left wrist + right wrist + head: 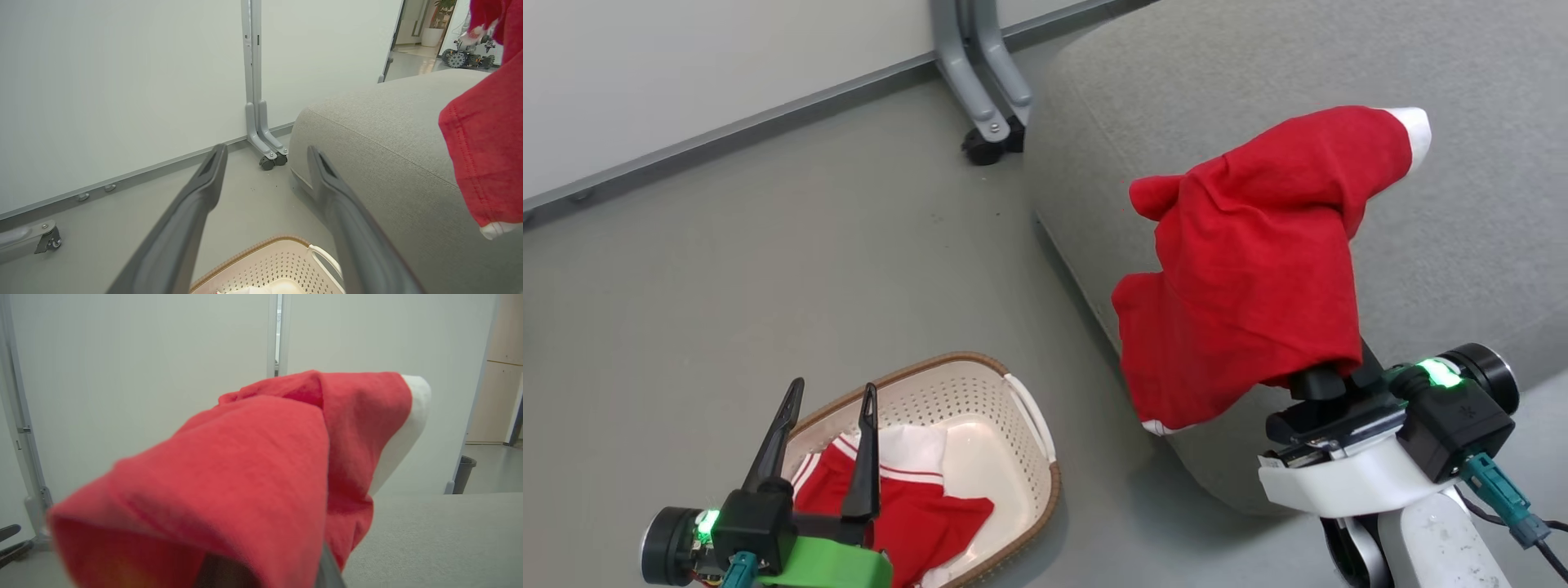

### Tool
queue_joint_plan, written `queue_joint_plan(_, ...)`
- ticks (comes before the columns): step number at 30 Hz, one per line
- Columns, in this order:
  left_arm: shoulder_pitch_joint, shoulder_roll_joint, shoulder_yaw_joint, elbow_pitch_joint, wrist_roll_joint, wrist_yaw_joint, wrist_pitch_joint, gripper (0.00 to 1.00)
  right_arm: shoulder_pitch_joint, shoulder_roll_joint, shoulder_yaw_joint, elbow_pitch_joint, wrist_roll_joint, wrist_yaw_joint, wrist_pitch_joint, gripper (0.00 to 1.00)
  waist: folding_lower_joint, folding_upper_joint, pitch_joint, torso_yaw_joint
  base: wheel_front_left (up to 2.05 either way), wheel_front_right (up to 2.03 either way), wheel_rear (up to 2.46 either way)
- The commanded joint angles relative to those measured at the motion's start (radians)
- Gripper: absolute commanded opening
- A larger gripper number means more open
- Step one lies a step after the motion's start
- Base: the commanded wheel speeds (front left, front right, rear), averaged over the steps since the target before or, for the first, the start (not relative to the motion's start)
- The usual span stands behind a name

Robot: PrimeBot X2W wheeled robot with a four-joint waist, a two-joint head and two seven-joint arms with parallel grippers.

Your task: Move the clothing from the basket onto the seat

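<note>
My right gripper (pixel 1331 380) is shut on a piece of red clothing (pixel 1258 261) with white trim. The cloth drapes over its fingers and hides them, hanging above the front-left edge of the grey seat (pixel 1258 65). The right wrist view has this garment (pixel 265 469) close up, with the seat (pixel 441 539) below it. My left gripper (pixel 833 385) is open and holds nothing, raised over the cream basket (pixel 1029 408). Another red garment with white stripes (pixel 907 506) lies inside the basket. Looking along the left wrist, its open gripper (pixel 266 149) frames the basket rim (pixel 261 245) and the seat's corner, with the hanging garment (pixel 486 163) off to the right.
The basket stands on grey floor just left of the seat. A grey partition leg on castors (pixel 988 122) stands at the wall behind, close to the seat's corner (pixel 271 161). A dark bin (pixel 466 473) stands beyond the seat.
</note>
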Motion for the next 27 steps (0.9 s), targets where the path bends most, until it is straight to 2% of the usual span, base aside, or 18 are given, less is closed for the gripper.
queue_joint_plan(1,-0.018,0.003,0.005,0.001,0.008,-0.007,0.0,1.0,0.01,0.007,-0.007,-0.006,0.003,0.0,-0.003,0.0,-0.0001,0.0,0.03,-0.103,0.0,0.0,0.0)
queue_joint_plan(6,-0.025,0.005,0.003,0.002,0.03,-0.019,0.0,1.0,0.029,0.015,-0.026,-0.009,0.015,0.0,-0.003,0.0,-0.0001,0.0,0.042,-0.171,0.0,0.0,0.0)
queue_joint_plan(9,-0.035,0.015,-0.019,0.01,0.04,-0.027,0.0,1.0,0.05,0.019,-0.058,-0.02,0.016,0.0,-0.003,0.0,-0.0001,0.0,0.052,-0.181,0.0,0.0,0.0)
queue_joint_plan(18,-0.042,0.031,-0.051,0.019,0.037,-0.037,0.0,1.0,0.079,0.021,-0.11,-0.048,0.055,0.0,-0.003,0.0,-0.0001,0.0,0.066,-0.189,0.0,0.0,0.0)
queue_joint_plan(27,-0.028,0.045,-0.07,-0.011,0.058,-0.034,0.0,1.0,-0.011,0.021,-0.147,-0.025,0.013,0.0,-0.003,0.0,-0.0001,0.0,0.109,-0.172,0.0,0.0,0.0)
